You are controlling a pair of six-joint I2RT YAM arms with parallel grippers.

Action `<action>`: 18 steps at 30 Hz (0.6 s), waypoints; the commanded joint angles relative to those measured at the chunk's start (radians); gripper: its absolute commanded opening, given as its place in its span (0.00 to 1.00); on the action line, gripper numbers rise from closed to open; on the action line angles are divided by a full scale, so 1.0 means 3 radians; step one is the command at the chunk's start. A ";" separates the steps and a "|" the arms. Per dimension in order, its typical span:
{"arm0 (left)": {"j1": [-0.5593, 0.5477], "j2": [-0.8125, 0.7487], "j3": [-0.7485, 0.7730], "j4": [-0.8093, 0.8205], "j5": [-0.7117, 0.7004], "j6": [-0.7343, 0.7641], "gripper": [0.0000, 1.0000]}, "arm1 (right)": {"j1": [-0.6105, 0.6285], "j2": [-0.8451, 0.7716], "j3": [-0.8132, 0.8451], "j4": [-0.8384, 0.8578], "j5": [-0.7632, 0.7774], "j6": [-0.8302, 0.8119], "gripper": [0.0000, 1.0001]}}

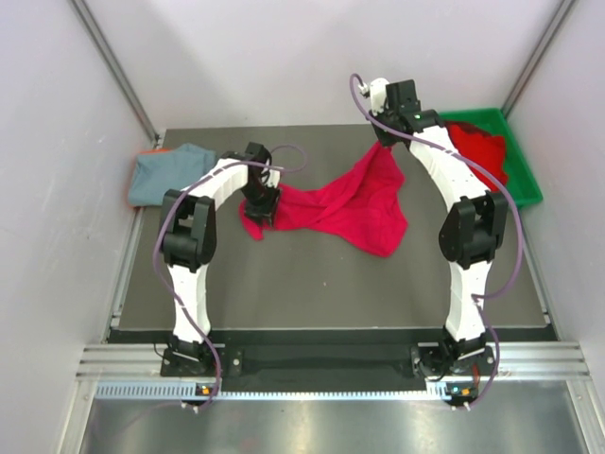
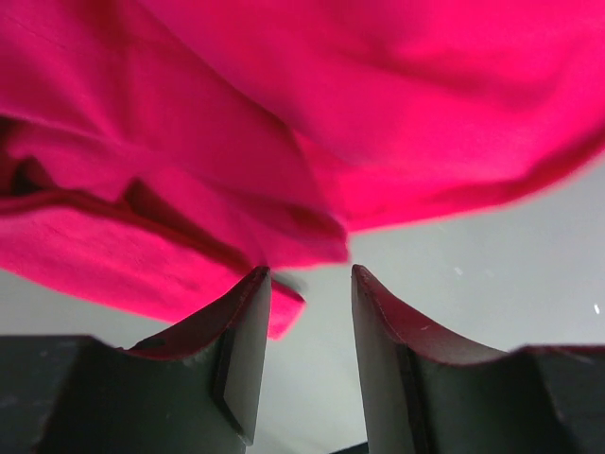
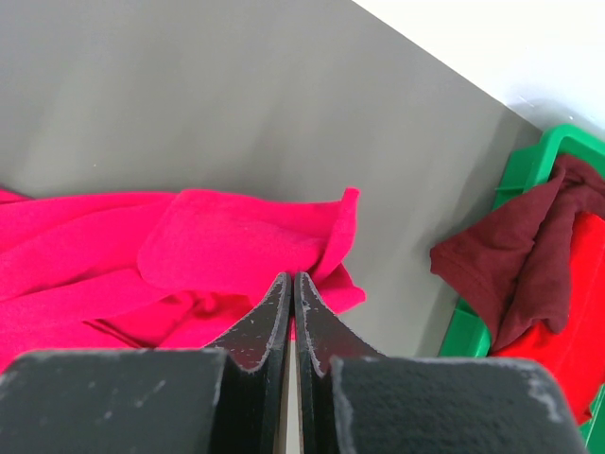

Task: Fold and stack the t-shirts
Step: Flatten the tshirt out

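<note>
A bright red t-shirt lies crumpled across the middle of the dark table. Its right end rises to a peak at my right gripper. In the right wrist view that gripper is shut with the red t-shirt pinched at its tips. My left gripper sits at the shirt's left end. In the left wrist view this gripper is open, with bare table between the fingers and the red t-shirt just beyond them. A grey-blue t-shirt lies at the back left.
A green bin stands at the back right and holds a dark red t-shirt over a bright red one. White walls close in the table on three sides. A red edge shows beside the grey-blue shirt.
</note>
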 commanded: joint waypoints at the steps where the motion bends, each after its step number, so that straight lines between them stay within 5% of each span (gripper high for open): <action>1: 0.0011 0.0105 0.0140 0.0147 -0.0190 -0.0136 0.45 | 0.0040 -0.0049 0.0134 0.0110 -0.0004 -0.0005 0.00; 10: -0.0091 0.0361 0.0360 0.0148 -0.0267 -0.0142 0.45 | 0.0035 0.0017 0.0206 0.0110 -0.0040 0.0021 0.00; 18: -0.0214 -0.0047 0.0202 0.0137 -0.0313 -0.0224 0.43 | 0.0035 0.0027 0.0206 0.0115 -0.0014 0.0006 0.00</action>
